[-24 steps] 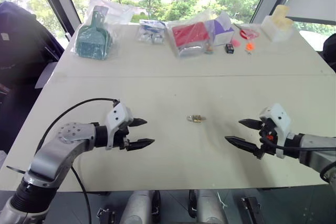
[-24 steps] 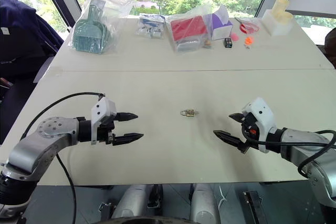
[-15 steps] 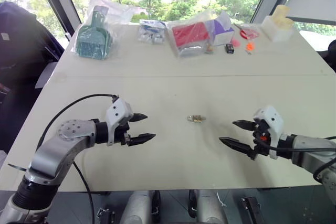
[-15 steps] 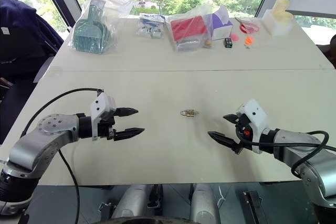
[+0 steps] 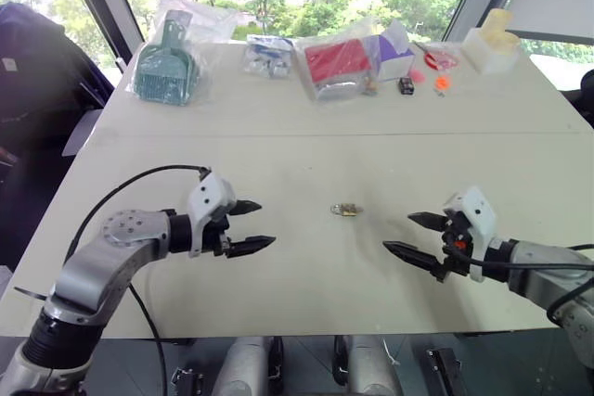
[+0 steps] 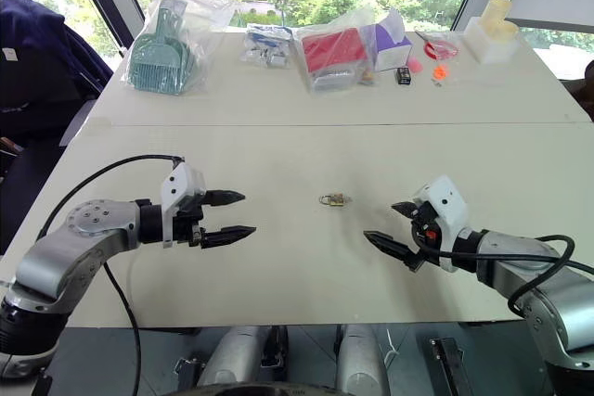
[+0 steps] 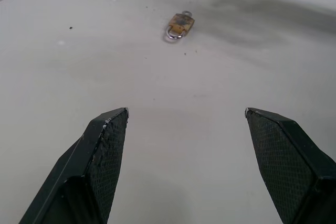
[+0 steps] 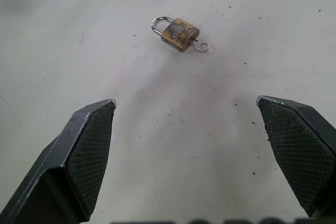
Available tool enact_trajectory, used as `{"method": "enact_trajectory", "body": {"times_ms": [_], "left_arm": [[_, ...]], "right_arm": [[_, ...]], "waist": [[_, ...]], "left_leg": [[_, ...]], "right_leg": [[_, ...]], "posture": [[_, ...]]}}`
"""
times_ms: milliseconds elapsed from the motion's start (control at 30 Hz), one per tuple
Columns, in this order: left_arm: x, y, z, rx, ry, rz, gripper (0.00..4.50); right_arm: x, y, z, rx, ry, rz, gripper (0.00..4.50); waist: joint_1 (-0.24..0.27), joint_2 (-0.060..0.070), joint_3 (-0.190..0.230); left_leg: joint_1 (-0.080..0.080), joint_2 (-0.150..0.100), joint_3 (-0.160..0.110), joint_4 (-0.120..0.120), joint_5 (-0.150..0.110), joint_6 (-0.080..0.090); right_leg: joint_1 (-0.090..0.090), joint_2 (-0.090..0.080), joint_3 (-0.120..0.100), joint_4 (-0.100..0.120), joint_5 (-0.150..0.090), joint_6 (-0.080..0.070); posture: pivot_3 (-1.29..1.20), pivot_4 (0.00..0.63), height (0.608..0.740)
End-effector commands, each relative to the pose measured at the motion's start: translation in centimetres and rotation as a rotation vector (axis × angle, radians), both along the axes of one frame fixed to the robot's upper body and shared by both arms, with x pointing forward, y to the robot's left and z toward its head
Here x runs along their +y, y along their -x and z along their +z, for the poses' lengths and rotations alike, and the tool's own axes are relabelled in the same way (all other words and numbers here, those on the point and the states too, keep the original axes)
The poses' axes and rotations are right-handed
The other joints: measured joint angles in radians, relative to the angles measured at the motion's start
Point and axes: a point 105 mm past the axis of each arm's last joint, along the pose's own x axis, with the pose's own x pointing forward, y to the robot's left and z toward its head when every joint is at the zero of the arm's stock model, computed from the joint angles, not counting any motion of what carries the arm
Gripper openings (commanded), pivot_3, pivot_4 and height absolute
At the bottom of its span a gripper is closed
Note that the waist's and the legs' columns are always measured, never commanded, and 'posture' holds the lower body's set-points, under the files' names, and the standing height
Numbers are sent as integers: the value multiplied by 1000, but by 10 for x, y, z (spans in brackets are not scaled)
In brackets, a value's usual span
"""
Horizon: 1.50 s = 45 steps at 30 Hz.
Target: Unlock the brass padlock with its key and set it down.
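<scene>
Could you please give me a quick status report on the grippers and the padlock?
Left gripper and right gripper open, empty. Brass padlock on table between them, key inserted. Path clear.

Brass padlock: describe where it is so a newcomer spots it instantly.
On the big pale table, skip the bagged clutter along the far edge by the window. In the bare near half, between the two open black tools, lies the small yellow-brass padlock, its silvery shackle closed and a key in its base. Nothing else lies near it.

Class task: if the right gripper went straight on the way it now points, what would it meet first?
Probably the brass padlock, lying ahead between the right gripper's open fingers on the table; bare tabletop lies between, though depth is uncertain.
</scene>
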Motion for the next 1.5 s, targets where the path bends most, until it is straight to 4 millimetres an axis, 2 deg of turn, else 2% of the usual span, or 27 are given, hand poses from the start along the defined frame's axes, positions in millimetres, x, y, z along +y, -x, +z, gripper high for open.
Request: {"method": "enact_trajectory", "body": {"times_ms": [33, 100, 233, 333, 467, 567, 667, 733, 833, 967, 1300, 1400, 1500], "left_arm": [[5, -9, 12, -57, -6, 9, 3699], [6, -21, 16, -86, -26, 14, 3699], [-4, -40, 29, -141, -94, -73, 3699], [-28, -57, 35, -115, -165, -229, 3699], [-66, -71, 38, -75, -214, -418, 3699], [-95, -89, 34, -52, -278, -447, 3699], [-125, -97, 26, -49, -364, -489, 3699], [-141, -99, 17, -52, -416, -506, 3699], [-153, -103, 3, -63, -474, -493, 3699], [-171, -98, -13, -51, -495, -491, 3699], [-179, -87, -44, -63, -567, -526, 3699], [-177, -82, -50, -45, -574, -554, 2925], [-173, -76, -58, -35, -590, -579, 1778]], "right_arm": [[10, -1, 12, -49, -24, 17, 4459], [10, -4, 15, -51, -29, 3, 4459], [7, -8, 22, -57, -29, -16, 4459], [3, -8, 25, -66, -17, -32, 4459], [5, -6, 24, -81, -15, -50, 4459], [11, -7, 26, -111, -79, -86, 4459], [14, -7, 24, -123, -95, -125, 4459], [15, -5, 21, -125, -96, -143, 4459], [16, -3, 18, -129, -99, -166, 4459], [15, -2, 15, -135, -105, -191, 4459], [15, -10, 16, -159, -109, -203, 4459], [16, -10, 15, -159, -107, -199, 4500], [16, -10, 14, -151, -103, -193, 4500]], "waist": [[-1, 0, 0], [1, 0, 0], [14, 0, 0], [29, 0, 0], [30, -1, 0], [26, -2, 0], [25, -2, 1], [25, -2, 1], [24, -2, 1], [24, -2, 1], [28, -2, 0], [28, -2, 0], [29, -2, -1]], "left_leg": [[0, 0, 0, 0, 0, 0], [0, 0, 0, 0, 0, 0], [0, 0, 0, 0, 1, -1], [0, 0, 0, 0, 2, 1], [-1, -1, 1, 1, 3, 2], [-1, -1, 1, 3, 2, 3], [-1, -1, 1, 4, 1, 7], [-2, -1, 1, 4, 0, 7], [-2, -1, 1, 4, 0, 8], [-2, 0, 0, 4, 0, 8], [0, -1, -1, 6, -1, 9], [1, -1, -1, 6, -1, 9], [1, -1, -1, 6, -1, 9]], "right_leg": [[0, 0, 0, 0, 0, 0], [0, 0, 0, 0, 0, 0], [0, 0, 0, 0, 0, 0], [0, 0, 0, 0, 0, 0], [2, 0, 0, 0, 0, 0], [2, 0, 0, -1, 0, 0], [2, 0, 0, 0, 0, 0], [2, 0, 0, 0, 0, 0], [1, 0, 0, 0, 0, 0], [1, 0, 0, 0, 0, 0], [5, -1, -1, -1, 0, 0], [5, -1, -1, -1, 0, 0], [7, -1, -1, -1, 0, 0]], "posture": [[0, 150, 735], [0, 150, 735], [0, 150, 735], [0, 150, 735], [0, 150, 735], [0, 150, 735], [0, 150, 735], [0, 150, 735], [0, 150, 735], [0, 150, 735], [0, 150, 735], [0, 150, 735], [0, 150, 735]]}}
